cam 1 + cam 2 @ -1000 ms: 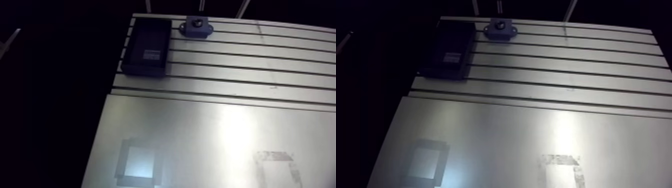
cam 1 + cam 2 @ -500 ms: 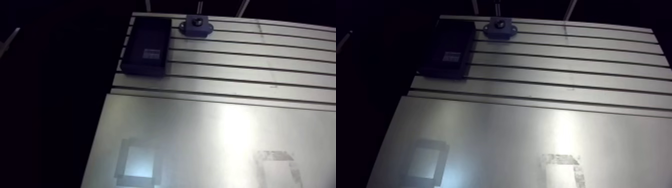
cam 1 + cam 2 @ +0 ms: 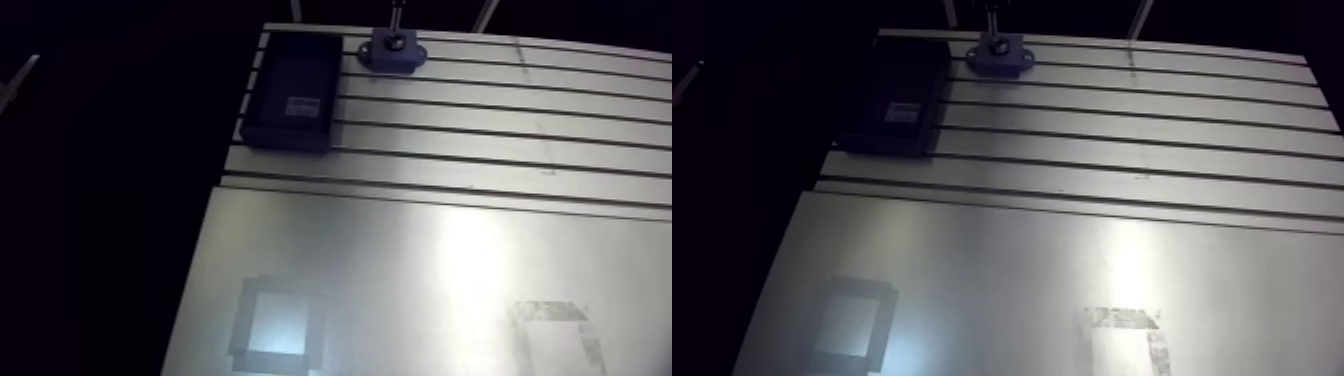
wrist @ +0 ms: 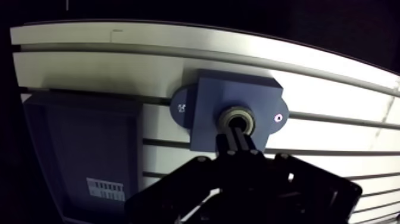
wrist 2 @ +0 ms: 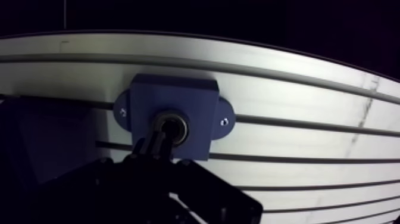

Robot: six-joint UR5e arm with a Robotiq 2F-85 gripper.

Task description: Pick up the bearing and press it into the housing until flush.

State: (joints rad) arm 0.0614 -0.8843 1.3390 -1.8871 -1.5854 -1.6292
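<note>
The bearing [image 4: 238, 121] sits in the round hole of the blue housing [image 4: 208, 98]. The housing stands on the table [image 4: 333, 95], near one edge. My fingers [image 4: 233, 143] are squeezed close together with nothing between them. Their tips point at the middle of the bearing. A black box [image 4: 89, 149] lies just beside the housing.
</note>
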